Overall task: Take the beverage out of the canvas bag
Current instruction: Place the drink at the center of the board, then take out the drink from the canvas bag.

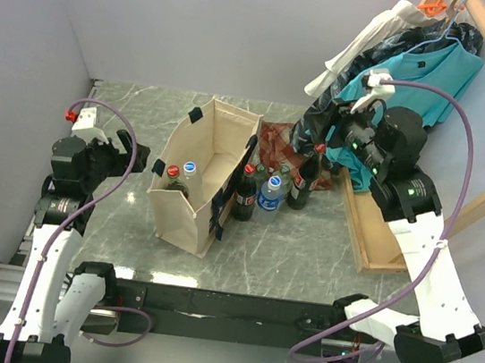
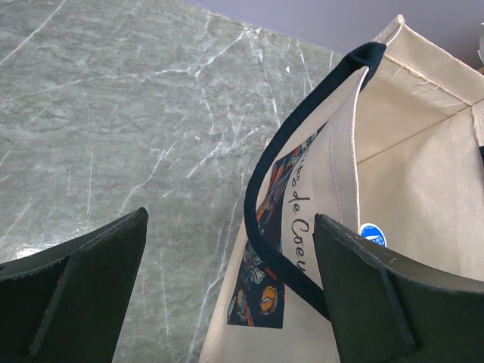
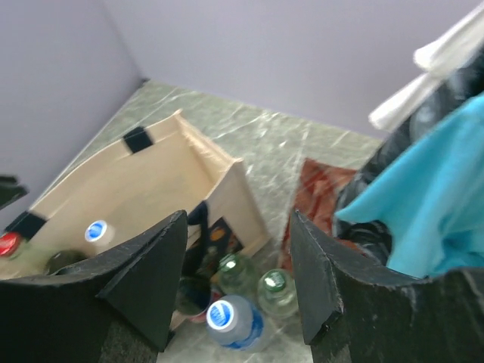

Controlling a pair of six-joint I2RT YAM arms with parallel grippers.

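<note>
The beige canvas bag [image 1: 198,175] stands open on the marble table, its navy handle [image 2: 265,197] hanging down the printed side. Inside it are a red-capped bottle [image 1: 172,173] and a blue-capped bottle [image 1: 189,168], the latter also seen in the wrist views [image 2: 372,233] [image 3: 96,231]. My left gripper [image 1: 133,159] [image 2: 231,249] is wide open at the bag's left wall, holding nothing. My right gripper [image 1: 333,131] [image 3: 238,280] hangs open and empty above a tall dark cola bottle [image 1: 304,183] standing to the right of the bag.
Several more bottles stand outside the bag: a cola bottle [image 1: 245,198], a water bottle [image 1: 270,193] [image 3: 221,316] and clear ones [image 3: 274,282]. A red plaid cloth [image 3: 321,185] lies behind them. Clothes [image 1: 412,70] hang at the right above a wooden frame [image 1: 370,240].
</note>
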